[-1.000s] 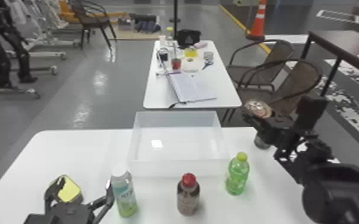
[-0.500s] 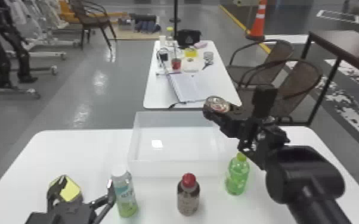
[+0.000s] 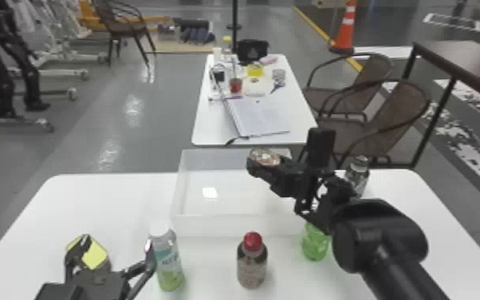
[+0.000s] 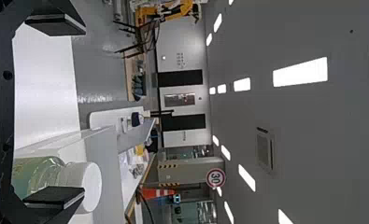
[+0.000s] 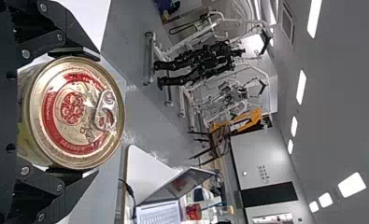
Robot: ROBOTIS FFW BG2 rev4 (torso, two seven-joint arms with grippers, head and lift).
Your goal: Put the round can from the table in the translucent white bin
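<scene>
Can [image 3: 265, 158] up in the air, clamped between the right gripper's [image 5: 73, 113] fingers, seemingly over the far right part of the translucent white bin [image 3: 231, 225]! Now, I'd say, centre it well inside the walls, lower it level towards the bin's floor, and only then ease off; the left gripper [image 3: 117, 246] sits aside, fingers apart.

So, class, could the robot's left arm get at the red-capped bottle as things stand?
Probably not by going straight across: the white-capped bottle stands between the left gripper and the red-capped bottle. Going over or around it looks possible.
</scene>
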